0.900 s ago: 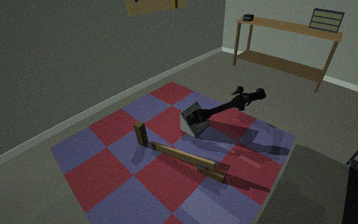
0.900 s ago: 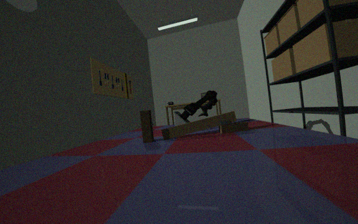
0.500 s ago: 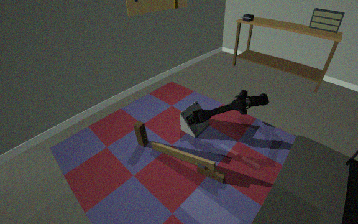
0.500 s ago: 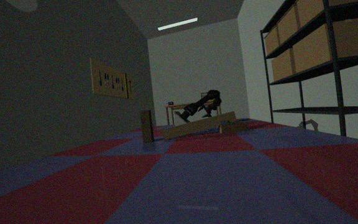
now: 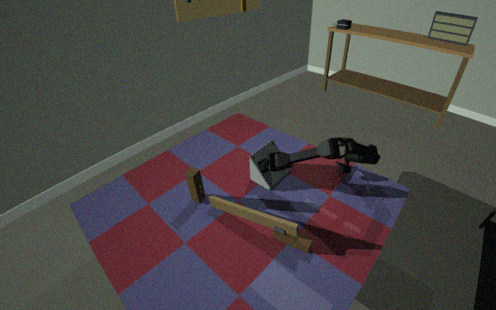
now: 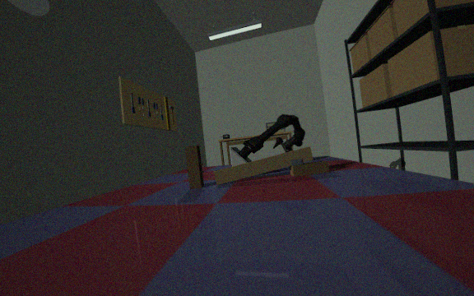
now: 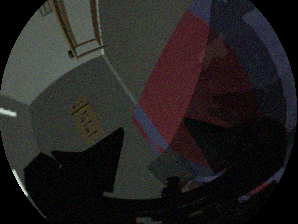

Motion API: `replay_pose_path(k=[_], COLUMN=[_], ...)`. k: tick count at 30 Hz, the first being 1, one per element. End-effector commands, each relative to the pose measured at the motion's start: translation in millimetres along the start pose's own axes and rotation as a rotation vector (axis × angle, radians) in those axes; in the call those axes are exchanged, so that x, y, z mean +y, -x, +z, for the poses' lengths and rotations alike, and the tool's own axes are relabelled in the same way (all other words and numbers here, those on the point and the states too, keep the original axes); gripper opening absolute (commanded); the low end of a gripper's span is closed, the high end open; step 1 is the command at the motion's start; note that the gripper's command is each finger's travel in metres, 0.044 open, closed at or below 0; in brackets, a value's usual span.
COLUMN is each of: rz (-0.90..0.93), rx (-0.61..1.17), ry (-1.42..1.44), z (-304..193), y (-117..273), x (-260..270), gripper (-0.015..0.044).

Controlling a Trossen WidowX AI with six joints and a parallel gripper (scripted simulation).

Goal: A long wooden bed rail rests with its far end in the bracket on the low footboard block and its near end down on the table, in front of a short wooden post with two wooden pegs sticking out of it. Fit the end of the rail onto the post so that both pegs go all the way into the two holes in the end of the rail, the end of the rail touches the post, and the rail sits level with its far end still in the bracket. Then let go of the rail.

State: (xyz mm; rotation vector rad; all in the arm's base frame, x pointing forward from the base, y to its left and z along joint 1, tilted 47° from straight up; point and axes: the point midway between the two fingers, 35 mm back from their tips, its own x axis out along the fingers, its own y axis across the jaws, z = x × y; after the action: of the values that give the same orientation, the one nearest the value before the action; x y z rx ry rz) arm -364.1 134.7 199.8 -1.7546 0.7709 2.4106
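Checkered mat [image 5: 142, 267] [image 6: 237, 234] dim, grainy; pegs (tiny things) hard to make out.

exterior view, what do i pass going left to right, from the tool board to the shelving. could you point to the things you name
Tool board [image 6: 144, 108], wooden post [image 6: 195, 168] [image 5: 195, 186], low footboard block [image 6: 317, 168] [image 5: 297, 242], metal shelf unit [image 6: 447, 111].

The rail [image 5: 252, 214] [image 6: 262, 165] lies between the post [image 5: 195, 186] [image 6: 194, 167] and the footboard block [image 5: 293, 239] [image 6: 311, 168].

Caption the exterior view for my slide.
Wooden bed rail slanting from the footboard block down toward the upright post, still unjoined.
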Motion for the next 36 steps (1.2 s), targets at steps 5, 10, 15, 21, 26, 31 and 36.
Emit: replay_pose_path(k=[5, 10, 15, 21, 26, 31, 36], rz=[-0.023, -0.072, -0.135, -0.242, -0.378, -0.521, -0.667], rx=[-0.217, -0.37, -0.519, -0.682, -0.786, -0.85, -0.879], ry=[-0.048, -0.104, -0.153, -0.205, -0.259, -0.339, -0.42], z=[6.2, 5.7, -1.8, -20.8, -48.9, -85.7, -130.4], y=[51.4, 90.8, 131.7, 183.0, 228.1, 265.0, 294.4], x=[-46.0, -79.9, -111.1, -146.6, -180.8, -217.5, -252.3], gripper=[0.044, 0.044, 0.044, 0.044, 0.044, 0.044, 0.044])
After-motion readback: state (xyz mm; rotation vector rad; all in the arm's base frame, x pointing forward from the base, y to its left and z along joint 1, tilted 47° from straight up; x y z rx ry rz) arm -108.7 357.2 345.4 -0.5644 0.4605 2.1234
